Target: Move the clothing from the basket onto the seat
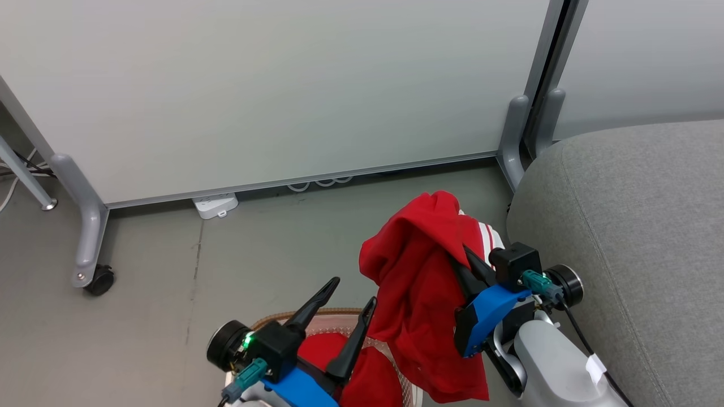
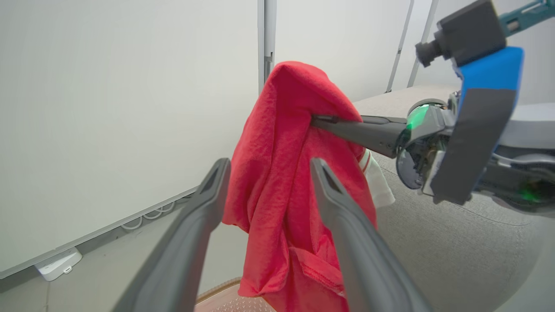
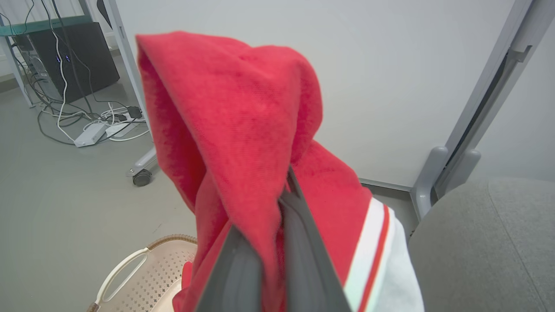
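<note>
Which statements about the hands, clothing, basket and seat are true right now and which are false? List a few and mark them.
1. The right hand is shut on a red garment and holds it in the air. True.
2. The left hand grips that same garment. False: its fingers are spread open with nothing between them, and it is above the basket.
3. The basket holds no clothing. False: a second red garment lies inside it.
4. The held garment hangs beside the seat and is not laid on it. True.
5. The held garment is plain red all over. False: it has a white panel with a red stripe on the side towards the seat.
</note>
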{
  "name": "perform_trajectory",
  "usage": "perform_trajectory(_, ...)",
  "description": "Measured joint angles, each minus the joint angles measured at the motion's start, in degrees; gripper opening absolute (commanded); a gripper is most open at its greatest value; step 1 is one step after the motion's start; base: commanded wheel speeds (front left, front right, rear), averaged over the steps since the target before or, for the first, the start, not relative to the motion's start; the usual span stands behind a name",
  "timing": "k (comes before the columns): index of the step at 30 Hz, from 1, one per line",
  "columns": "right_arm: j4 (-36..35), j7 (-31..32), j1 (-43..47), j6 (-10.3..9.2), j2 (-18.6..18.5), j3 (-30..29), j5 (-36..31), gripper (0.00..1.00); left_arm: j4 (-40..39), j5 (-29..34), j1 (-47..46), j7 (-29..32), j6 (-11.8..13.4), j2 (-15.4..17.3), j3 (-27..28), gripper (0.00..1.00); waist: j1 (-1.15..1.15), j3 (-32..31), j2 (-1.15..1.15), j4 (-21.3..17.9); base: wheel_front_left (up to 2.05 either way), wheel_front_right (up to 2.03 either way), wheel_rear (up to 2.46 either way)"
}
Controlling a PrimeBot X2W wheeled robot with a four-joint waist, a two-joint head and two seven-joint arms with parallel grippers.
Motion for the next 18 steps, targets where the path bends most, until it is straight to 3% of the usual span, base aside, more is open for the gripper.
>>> perform_trajectory(7,-0.3,0.0,0.2,0.0,0.0,-0.7,-0.4,0.0,-1.1,4.6,4.0,0.0,-1.7,-1.2,5.2,1.0,0.0,0.5,0.0,-0.1,0.0,0.0,0.0)
perform_trajectory(18,-0.2,0.0,0.8,0.0,0.0,-0.7,-0.5,0.0,-0.7,7.6,6.1,0.0,-3.4,-2.7,8.6,1.0,0.0,0.1,0.0,-0.7,0.0,0.0,0.0)
